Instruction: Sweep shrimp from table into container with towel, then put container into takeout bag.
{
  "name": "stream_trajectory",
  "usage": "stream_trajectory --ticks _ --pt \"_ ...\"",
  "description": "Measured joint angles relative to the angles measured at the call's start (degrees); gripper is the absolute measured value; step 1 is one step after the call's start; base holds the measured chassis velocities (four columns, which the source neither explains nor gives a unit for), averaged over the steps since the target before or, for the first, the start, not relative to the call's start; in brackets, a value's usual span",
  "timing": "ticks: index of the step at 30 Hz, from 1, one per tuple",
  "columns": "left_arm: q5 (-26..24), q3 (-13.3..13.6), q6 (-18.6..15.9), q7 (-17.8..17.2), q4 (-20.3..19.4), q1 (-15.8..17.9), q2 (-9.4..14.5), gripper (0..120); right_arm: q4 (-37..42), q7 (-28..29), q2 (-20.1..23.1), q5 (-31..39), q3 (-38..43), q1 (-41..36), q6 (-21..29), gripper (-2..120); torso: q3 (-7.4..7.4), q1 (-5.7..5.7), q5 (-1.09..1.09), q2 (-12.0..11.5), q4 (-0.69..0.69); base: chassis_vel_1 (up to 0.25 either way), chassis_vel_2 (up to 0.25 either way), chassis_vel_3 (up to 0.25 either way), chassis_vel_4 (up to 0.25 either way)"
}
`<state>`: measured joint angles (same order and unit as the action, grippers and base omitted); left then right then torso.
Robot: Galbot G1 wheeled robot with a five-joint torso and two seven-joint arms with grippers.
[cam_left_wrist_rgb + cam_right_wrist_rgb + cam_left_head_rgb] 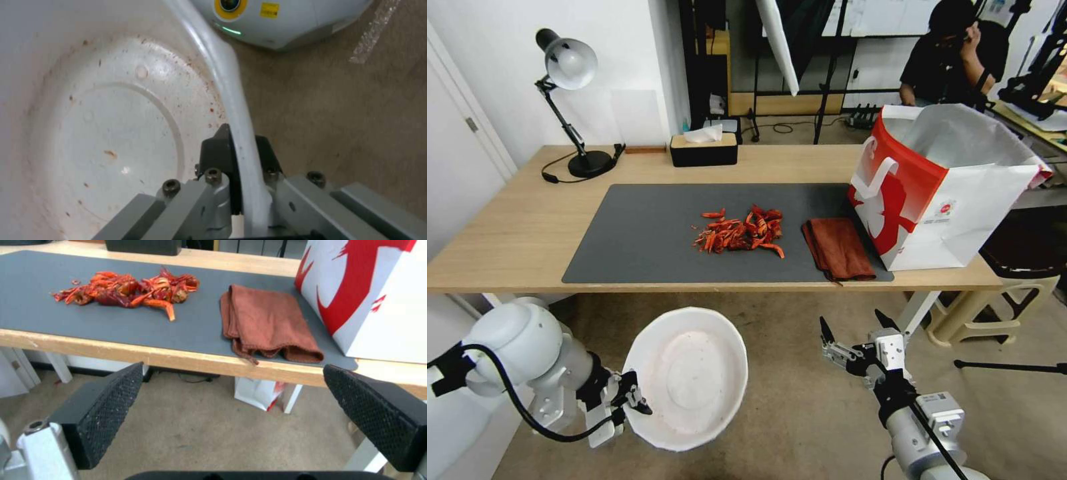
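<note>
A pile of red-orange shrimp (742, 233) (129, 290) lies on the dark grey mat in the middle of the table (514, 227). To its right rests the folded rust-brown towel (837, 248) (265, 321), and beyond that stands the red-and-white takeout bag (944, 183) (373, 296) at the table's right end. My left gripper (630, 400) (240, 156) is shut on the rim of the white container (687, 377) (98, 126), held below the table's front edge above the floor. My right gripper (857, 327) (236, 406) hangs open, low in front of the towel.
A black tissue box (704, 148) and a desk lamp (570, 100) stand at the back of the table. A plastic stool (1000, 300) sits right of the table. The floor lies between me and the table's front edge.
</note>
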<state>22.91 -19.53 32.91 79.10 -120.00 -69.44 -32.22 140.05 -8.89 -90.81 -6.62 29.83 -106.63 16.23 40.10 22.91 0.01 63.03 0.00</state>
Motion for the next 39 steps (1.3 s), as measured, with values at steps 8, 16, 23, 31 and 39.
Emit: stream_trajectory --ticks 8,16,23,31,39 --pt "1.0 5.3 -0.5 0.5 6.9 6.5 -4.1 0 1.5 0.0 -0.1 0.2 1.0 -0.7 0.0 100 0.01 0.00 0.00 0.0 0.00 0.000 0.000 0.000 0.000" --pt "4.6 14.1 0.2 0.6 17.7 15.1 -10.5 0 2.7 0.0 -0.3 0.8 2.5 -1.5 0.0 100 0.01 0.00 0.00 0.0 0.00 0.000 0.000 0.000 0.000" --pt "5.7 17.7 0.7 0.2 21.4 18.3 -13.3 0 3.0 0.0 -0.5 0.7 3.0 -2.0 0.0 100 0.01 0.00 0.00 0.0 0.01 0.000 0.000 0.000 0.000" --pt "6.5 20.8 0.8 -0.4 23.8 22.2 -15.1 0 3.2 0.1 -0.7 0.9 3.7 -2.1 0.0 100 0.01 0.00 0.00 0.0 0.00 0.000 0.000 0.000 0.000" --pt "6.9 22.3 1.2 -1.1 25.0 24.5 -15.5 0 2.7 0.9 -0.6 2.6 4.0 -0.9 -0.1 100 0.01 0.00 0.00 0.0 0.00 0.000 0.000 0.000 0.000"
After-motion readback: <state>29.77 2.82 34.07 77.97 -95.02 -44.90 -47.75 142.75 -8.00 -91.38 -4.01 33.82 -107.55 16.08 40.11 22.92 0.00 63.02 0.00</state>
